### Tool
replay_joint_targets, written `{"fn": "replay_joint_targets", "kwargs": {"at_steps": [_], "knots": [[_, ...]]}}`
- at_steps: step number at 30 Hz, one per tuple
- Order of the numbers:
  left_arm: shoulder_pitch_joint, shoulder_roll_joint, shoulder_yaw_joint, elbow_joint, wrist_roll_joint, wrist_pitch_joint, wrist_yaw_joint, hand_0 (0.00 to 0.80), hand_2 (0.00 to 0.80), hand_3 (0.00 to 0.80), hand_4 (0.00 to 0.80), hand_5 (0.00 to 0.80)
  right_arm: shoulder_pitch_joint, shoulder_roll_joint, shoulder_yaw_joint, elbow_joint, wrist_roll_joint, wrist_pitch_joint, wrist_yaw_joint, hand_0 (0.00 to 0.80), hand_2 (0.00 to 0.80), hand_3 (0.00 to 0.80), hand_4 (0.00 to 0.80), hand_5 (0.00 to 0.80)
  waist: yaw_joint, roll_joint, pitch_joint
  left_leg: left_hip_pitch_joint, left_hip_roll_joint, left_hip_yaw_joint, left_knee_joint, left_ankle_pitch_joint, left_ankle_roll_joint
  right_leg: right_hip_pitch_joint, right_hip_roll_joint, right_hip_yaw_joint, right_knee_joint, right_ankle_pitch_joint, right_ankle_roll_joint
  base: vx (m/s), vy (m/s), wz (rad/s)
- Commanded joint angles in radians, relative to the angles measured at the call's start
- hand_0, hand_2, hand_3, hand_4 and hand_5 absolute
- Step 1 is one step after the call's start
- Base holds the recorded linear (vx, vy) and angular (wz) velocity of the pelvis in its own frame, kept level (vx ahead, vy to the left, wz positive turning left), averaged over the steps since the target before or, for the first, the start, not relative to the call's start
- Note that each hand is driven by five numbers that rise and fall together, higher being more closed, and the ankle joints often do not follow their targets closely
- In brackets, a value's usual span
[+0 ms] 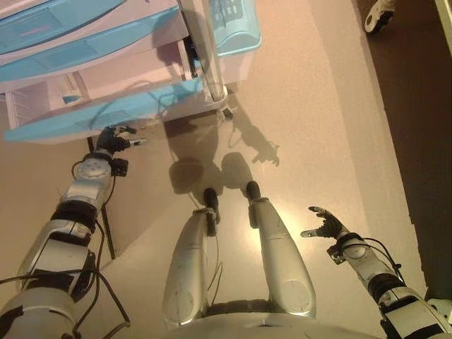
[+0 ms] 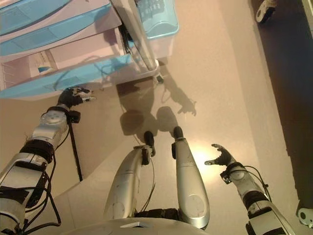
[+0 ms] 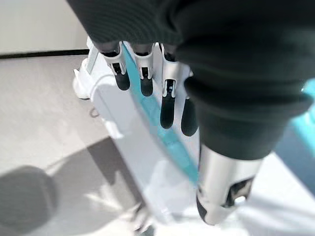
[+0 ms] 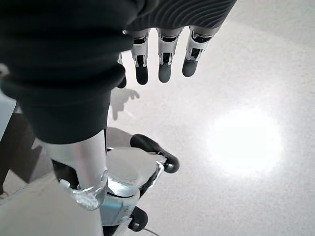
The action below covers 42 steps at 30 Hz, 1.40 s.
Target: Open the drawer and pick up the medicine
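A white drawer cabinet (image 1: 134,56) with light blue fronts stands at the upper left. One of its drawers is pulled out. Inside it lies a white medicine box (image 1: 70,87) with blue print, also seen in the right eye view (image 2: 43,61). My left hand (image 1: 113,139) is just in front of and below the drawer's blue front edge, with its fingers relaxed and holding nothing. In the left wrist view its fingers (image 3: 167,105) are straight beside the blue front (image 3: 170,140). My right hand (image 1: 323,224) is open and empty over the floor at the lower right.
The cabinet stands on small castors (image 1: 227,111). A light blue bin (image 1: 236,28) is on its right side. A black strip (image 1: 106,219) runs along the floor under my left arm. Dark flooring (image 1: 417,127) and a white wheeled base (image 1: 378,14) are at the right.
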Motion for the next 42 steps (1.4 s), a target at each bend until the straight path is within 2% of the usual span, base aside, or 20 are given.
{"fn": "replay_joint_targets", "kwargs": {"at_steps": [1, 10, 15, 19, 22, 26, 29, 30, 31, 33, 34, 36, 42], "knots": [[-0.168, 0.139, 0.122, 0.035, -0.103, -0.129, 0.126, 0.0, 0.0, 0.0, 0.0, 0.0, 0.097, 0.013, 0.041, -0.025, 0.032, -0.035, -0.034, 0.0, 0.0, 0.0, 0.0, 0.0, -0.038, -0.017, -0.066, 0.027, -0.056, 0.037, -0.024, -0.09, 0.103, 0.005, 0.02, -0.005, -0.09, 0.027, 0.005, 0.022, -0.002, -0.04], [-0.306, 0.114, 0.076, 0.115, -0.045, -0.216, 0.331, 0.0, 0.0, 0.0, 0.0, 0.0, 0.088, 0.035, 0.088, -0.008, 0.039, -0.039, -0.065, 0.0, 0.0, 0.0, 0.0, 0.0, -0.057, -0.043, -0.071, 0.014, -0.045, 0.048, -0.011, -0.101, 0.103, -0.012, 0.036, 0.022, -0.105, 0.042, 0.007, 0.016, 0.003, -0.06], [-0.355, 0.111, 0.088, 0.149, -0.079, -0.314, 0.432, 0.0, 0.0, 0.0, 0.0, 0.0, 0.086, 0.045, 0.107, -0.001, 0.05, -0.045, -0.07, 0.0, 0.0, 0.0, 0.0, 0.0, -0.058, -0.065, -0.069, 0.005, -0.043, 0.046, -0.001, -0.109, 0.104, -0.014, 0.048, 0.028, -0.115, 0.049, 0.005, 0.027, -0.022, -0.1], [-0.372, 0.099, 0.091, 0.177, -0.03, -0.371, 0.534, 0.0, 0.0, 0.0, 0.0, 0.0, 0.083, 0.054, 0.124, 0.001, 0.051, -0.051, -0.064, 0.0, 0.0, 0.0, 0.0, 0.0, -0.058, -0.076, -0.069, -0.009, -0.038, 0.044, 0.005, -0.108, 0.103, -0.022, 0.054, 0.029, -0.11, 0.046, 0.0, 0.006, -0.025, 0.0], [-0.378, 0.093, 0.093, 0.199, -0.021, -0.391, 0.537, 0.0, 0.0, 0.0, 0.0, 0.0, 0.079, 0.057, 0.133, 0.003, 0.055, -0.054, -0.062, 0.0, 0.0, 0.0, 0.0, 0.0, -0.056, -0.08, -0.068, -0.013, -0.036, 0.042, 0.005, -0.107, 0.101, -0.025, 0.055, 0.024, -0.107, 0.043, -0.003, 0.0, -0.012, 0.0], [-0.361, 0.082, 0.086, 0.207, -0.003, -0.39, 0.49, 0.0, 0.0, 0.0, 0.0, 0.0, 0.073, 0.058, 0.138, -0.002, 0.051, -0.054, -0.064, 0.0, 0.0, 0.0, 0.0, 0.0, -0.051, -0.078, -0.064, -0.014, -0.034, 0.041, -0.001, -0.1, 0.097, -0.025, 0.055, 0.018, -0.101, 0.036, -0.005, 0.0, 0.0, 0.0], [-0.325, 0.076, 0.085, 0.192, -0.048, -0.373, 0.355, 0.0, 0.0, 0.0, 0.0, 0.0, 0.073, 0.057, 0.132, -0.012, 0.041, -0.05, -0.067, 0.0, 0.0, 0.0, 0.0, 0.0, -0.044, -0.074, -0.058, -0.006, -0.035, 0.037, -0.01, -0.097, 0.096, -0.017, 0.055, 0.012, -0.096, 0.027, -0.006, -0.061, -0.017, 0.01], [-0.304, 0.069, 0.086, 0.185, -0.034, -0.363, 0.326, 0.0, 0.0, 0.0, 0.0, 0.0, 0.072, 0.057, 0.127, -0.014, 0.036, -0.047, -0.066, 0.0, 0.0, 0.0, 0.0, 0.0, -0.043, -0.077, -0.054, -0.011, -0.035, 0.047, -0.022, -0.064, 0.097, -0.017, 0.049, 0.007, -0.112, 0.056, -0.01, -0.144, -0.035, 0.03], [-0.282, 0.064, 0.084, 0.178, -0.036, -0.358, 0.293, 0.0, 0.0, 0.0, 0.0, 0.0, 0.071, 0.057, 0.123, -0.011, 0.031, -0.045, -0.066, 0.0, 0.0, 0.0, 0.0, 0.0, -0.039, -0.074, -0.054, -0.001, -0.038, 0.045, -0.031, -0.061, 0.096, -0.008, 0.048, 0.006, -0.115, 0.054, -0.009, -0.135, -0.034, 0.02], [-0.176, 0.038, 0.09, 0.138, -0.094, -0.33, 0.162, 0.0, 0.0, 0.0, 0.0, 0.0, 0.074, 0.06, 0.1, -0.005, 0.019, -0.039, -0.061, 0.0, 0.0, 0.0, 0.0, 0.0, -0.024, -0.062, -0.061, 0.039, -0.049, 0.034, -0.064, -0.051, 0.09, 0.031, 0.043, 0.003, -0.132, 0.05, -0.004, -0.009, -0.009, 0.02], [-0.161, 0.035, 0.094, 0.134, -0.099, -0.329, 0.148, 0.0, 0.0, 0.0, 0.0, 0.0, 0.076, 0.06, 0.097, -0.005, 0.018, -0.037, -0.059, 0.0, 0.0, 0.0, 0.0, 0.0, -0.023, -0.06, -0.062, 0.047, -0.051, 0.032, -0.069, -0.05, 0.089, 0.038, 0.042, 0.002, -0.135, 0.05, -0.003, 0.0, 0.0, 0.0], [-0.046, -0.004, 0.116, 0.116, -0.11, -0.327, 0.045, 0.0, 0.0, 0.0, 0.0, 0.0, 0.085, 0.064, 0.068, 0.005, 0.007, -0.04, -0.055, 0.0, 0.0, 0.0, 0.0, 0.0, -0.008, -0.05, -0.078, 0.091, -0.062, 0.017, -0.1, -0.043, 0.086, 0.085, 0.029, -0.009, -0.156, 0.045, 0.002, 0.026, -0.034, 0.05], [0.253, -0.137, 0.17, 0.105, -0.107, -0.398, -0.137, 0.0, 0.0, 0.0, 0.0, 0.0, 0.123, 0.084, -0.032, 0.088, -0.043, -0.09, -0.022, 0.0, 0.0, 0.0, 0.0, 0.0, 0.035, -0.039, -0.151, 0.233, -0.085, -0.028, -0.195, -0.023, 0.066, 0.253, -0.02, -0.062, -0.248, 0.038, 0.015, 0.068, -0.057, 0.14]]}}
